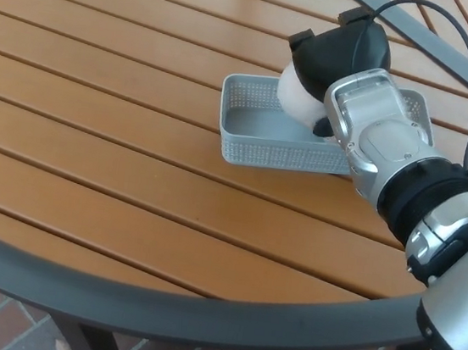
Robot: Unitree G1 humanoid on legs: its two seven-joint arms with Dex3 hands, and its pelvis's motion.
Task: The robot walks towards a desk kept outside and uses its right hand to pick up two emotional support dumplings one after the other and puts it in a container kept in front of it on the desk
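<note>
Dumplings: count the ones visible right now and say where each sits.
1. A pale dumpling is held by the right robot hand over the grey mesh container. Another may lie hidden in the container behind the hand and wrist.

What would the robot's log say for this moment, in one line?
right hand: shut on dumpling | over grey basket | left hand: not in view

The right hand (337, 64) hides most of the dumpling (297, 97) and the container's (255, 139) right half. The table (90, 166) runs past 3 picture edges.
</note>
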